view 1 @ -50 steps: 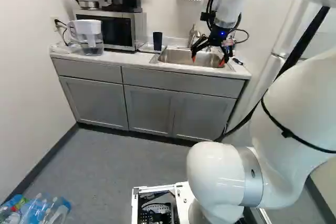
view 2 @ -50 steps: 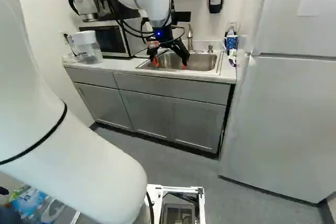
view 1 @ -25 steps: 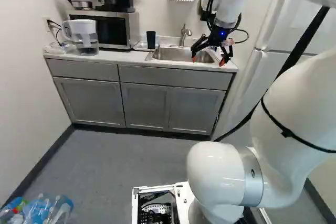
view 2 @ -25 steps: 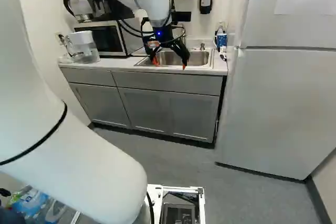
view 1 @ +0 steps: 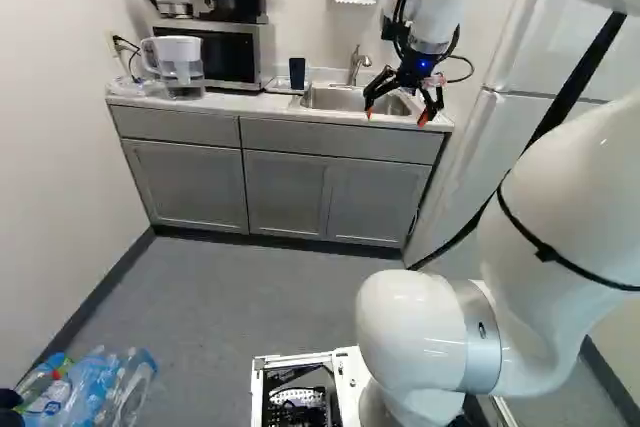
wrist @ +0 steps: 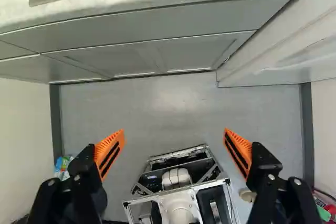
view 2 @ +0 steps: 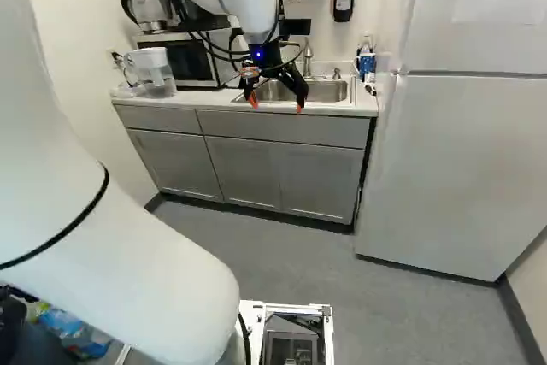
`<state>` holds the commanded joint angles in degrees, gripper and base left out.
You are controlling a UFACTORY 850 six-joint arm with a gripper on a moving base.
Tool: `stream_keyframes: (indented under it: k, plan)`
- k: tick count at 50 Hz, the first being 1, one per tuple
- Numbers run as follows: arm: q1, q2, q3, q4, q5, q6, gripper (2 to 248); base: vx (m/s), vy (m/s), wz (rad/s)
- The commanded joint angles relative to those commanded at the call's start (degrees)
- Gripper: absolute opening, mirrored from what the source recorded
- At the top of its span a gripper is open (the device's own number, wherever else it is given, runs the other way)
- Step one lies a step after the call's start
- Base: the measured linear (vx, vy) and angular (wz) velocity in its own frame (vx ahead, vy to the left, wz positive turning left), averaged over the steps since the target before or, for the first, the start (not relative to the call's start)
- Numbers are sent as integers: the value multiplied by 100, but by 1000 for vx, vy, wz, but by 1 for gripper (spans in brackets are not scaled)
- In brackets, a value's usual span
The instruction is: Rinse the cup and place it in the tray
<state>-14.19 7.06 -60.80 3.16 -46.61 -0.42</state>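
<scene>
The white arm [view 2: 250, 2] reaches forward above the floor [wrist: 173, 108], its gripper [view 2: 275, 105] pointing down, fingers spread wide apart.

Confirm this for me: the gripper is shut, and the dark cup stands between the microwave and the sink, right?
Not quite: the gripper is open, its fingers wide apart, as the wrist view shows. The dark cup does stand between the microwave and the sink.
</scene>
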Motion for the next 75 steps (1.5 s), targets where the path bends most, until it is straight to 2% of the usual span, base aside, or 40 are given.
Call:
stream_keyframes:
  k: [42,75]
  plan:
    - [11,7,45,-3,78,0,247,-12,7,3]
    - [112,70,440,-25,762,3,247,0,0,0]
